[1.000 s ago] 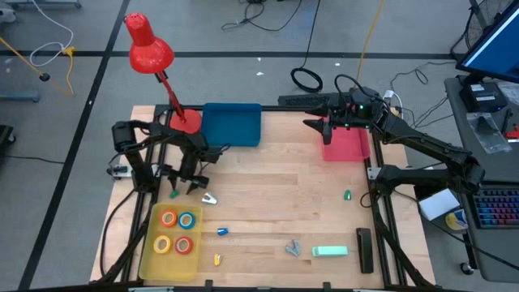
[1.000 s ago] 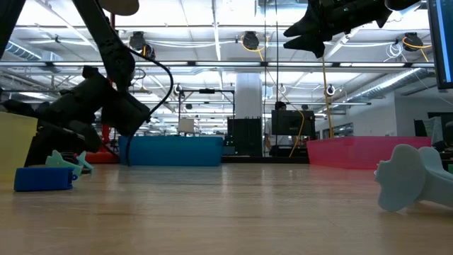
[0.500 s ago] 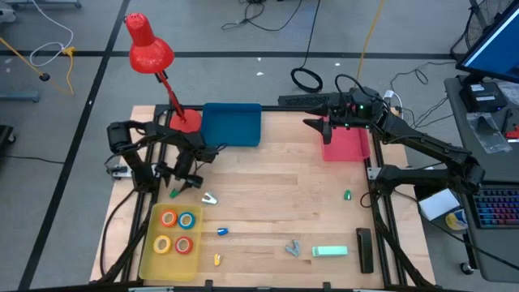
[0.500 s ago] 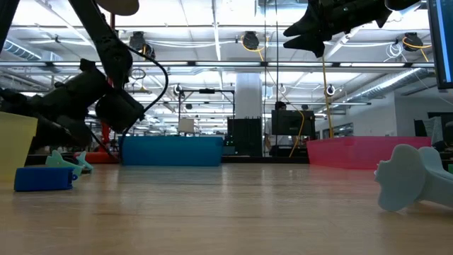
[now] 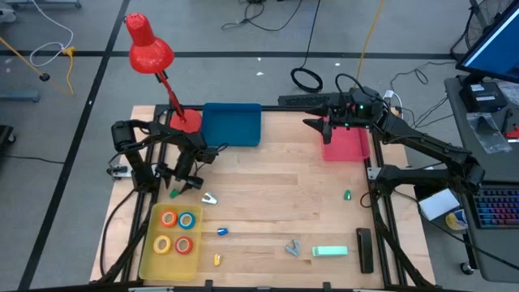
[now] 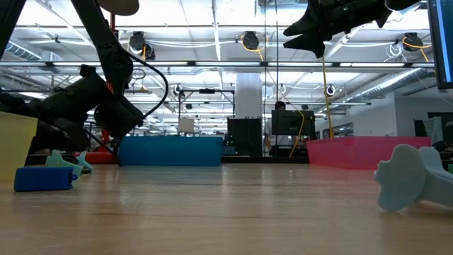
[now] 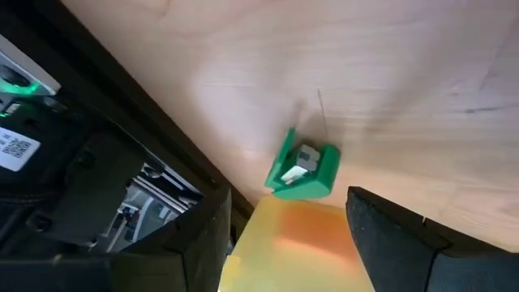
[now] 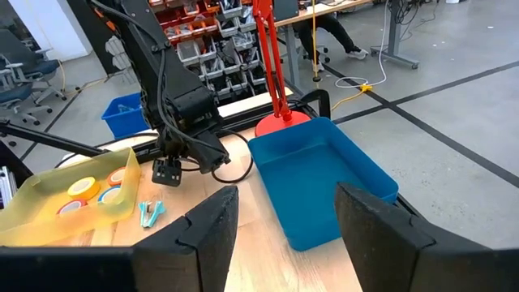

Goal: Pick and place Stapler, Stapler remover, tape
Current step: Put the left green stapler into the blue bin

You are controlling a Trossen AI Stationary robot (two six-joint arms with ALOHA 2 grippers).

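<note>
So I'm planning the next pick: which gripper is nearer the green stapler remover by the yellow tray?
Left. The left gripper hovers open just above the green remover; the right gripper waits across the table over the pink bin.

Both end effectors, left (image 5: 180, 183) and right (image 5: 311, 124), hang spread and empty.

four tape rolls (image 5: 175, 231) lie flat in the yellow tray (image 5: 150, 258), two by two.

Four tape rolls (image 5: 175, 231) sit in the yellow tray (image 5: 151, 261), left pincer (image 5: 183, 185) nearby.
</note>
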